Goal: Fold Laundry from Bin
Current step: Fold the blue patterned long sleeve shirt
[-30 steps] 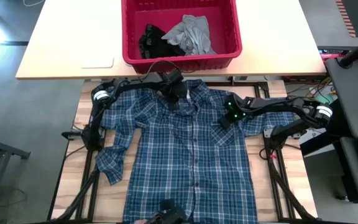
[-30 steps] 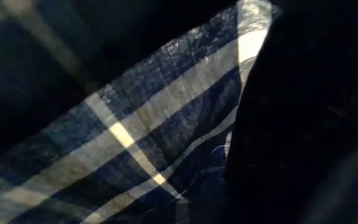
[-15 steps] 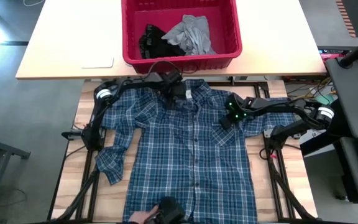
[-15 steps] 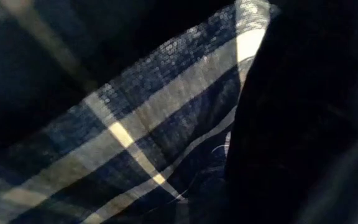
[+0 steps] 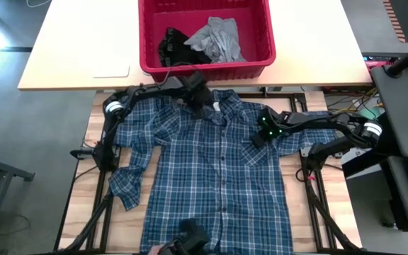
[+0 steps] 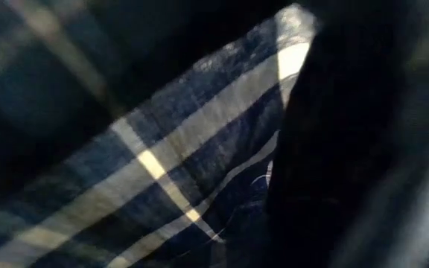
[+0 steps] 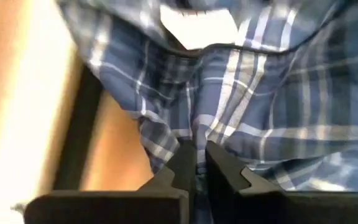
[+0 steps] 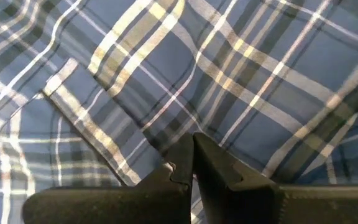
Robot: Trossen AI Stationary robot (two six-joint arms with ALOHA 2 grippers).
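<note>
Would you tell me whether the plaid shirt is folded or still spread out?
Spread out: the plaid shirt lies flat on the table, front up, sleeves out, with no fold yet.

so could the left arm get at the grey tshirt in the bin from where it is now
Probably yes: the left gripper sits by the bin, whose top is open, and the grey T-shirt lies uncovered. But it is shut on the shirt collar.

The shirt is blue-and-white plaid with a white neck label. The bin is red, holding a light grey garment and a black garment. The table is pale wood.
</note>
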